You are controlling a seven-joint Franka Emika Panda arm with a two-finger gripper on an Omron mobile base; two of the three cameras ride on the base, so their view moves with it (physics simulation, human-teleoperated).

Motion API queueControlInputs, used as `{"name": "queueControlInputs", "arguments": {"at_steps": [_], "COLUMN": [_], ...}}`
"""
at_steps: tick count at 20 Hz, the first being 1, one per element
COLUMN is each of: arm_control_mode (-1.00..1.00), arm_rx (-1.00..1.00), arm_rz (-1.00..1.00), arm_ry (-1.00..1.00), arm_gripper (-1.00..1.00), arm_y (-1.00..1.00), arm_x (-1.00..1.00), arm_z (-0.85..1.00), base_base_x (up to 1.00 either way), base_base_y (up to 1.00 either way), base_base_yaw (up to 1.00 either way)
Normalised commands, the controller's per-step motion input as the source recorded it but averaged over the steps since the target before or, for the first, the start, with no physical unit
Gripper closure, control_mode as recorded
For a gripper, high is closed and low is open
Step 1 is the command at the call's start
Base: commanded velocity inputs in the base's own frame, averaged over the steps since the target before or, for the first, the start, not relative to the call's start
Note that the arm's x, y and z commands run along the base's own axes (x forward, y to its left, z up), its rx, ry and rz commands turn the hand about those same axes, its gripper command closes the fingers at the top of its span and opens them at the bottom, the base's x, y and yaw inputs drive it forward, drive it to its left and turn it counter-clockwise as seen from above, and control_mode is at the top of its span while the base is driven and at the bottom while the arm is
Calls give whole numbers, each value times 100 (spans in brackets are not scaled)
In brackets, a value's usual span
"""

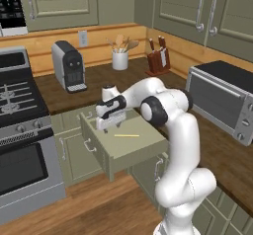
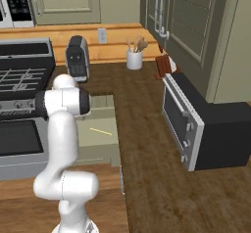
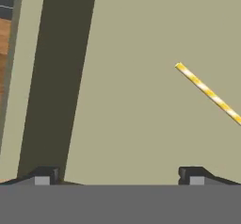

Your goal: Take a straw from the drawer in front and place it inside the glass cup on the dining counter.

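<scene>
The drawer (image 1: 129, 147) stands pulled out below the wooden tabletop (image 1: 99, 83). The straw (image 1: 126, 135) lies flat on the drawer's pale floor, untouched. The gripper (image 1: 112, 126) hovers over the drawer just beside the straw, pointing down, its fingers (image 3: 44, 176) spread wide and holding nothing.

No readable text, label, brand or number appears on anything here.
</scene>
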Motion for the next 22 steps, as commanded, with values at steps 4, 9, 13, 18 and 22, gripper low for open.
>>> {"name": "queueControlInputs", "arguments": {"at_steps": [4, 9, 13, 18, 22], "arm_control_mode": [-100, -100, -100, -100, -100], "arm_rx": [0, 1, 0, 0, -1], "arm_rz": [0, 0, 0, 0, 0], "arm_ry": [14, 7, 2, 3, -8], "arm_gripper": [-100, -100, -100, -100, -100], "arm_y": [0, 22, 78, 98, 54], "arm_x": [26, 6, -12, -27, -55], "arm_z": [-69, -61, -36, -26, 10], "base_base_x": [0, 0, 0, 0, 0], "base_base_y": [0, 0, 0, 0, 0], "base_base_yaw": [0, 0, 0, 0, 0]}}
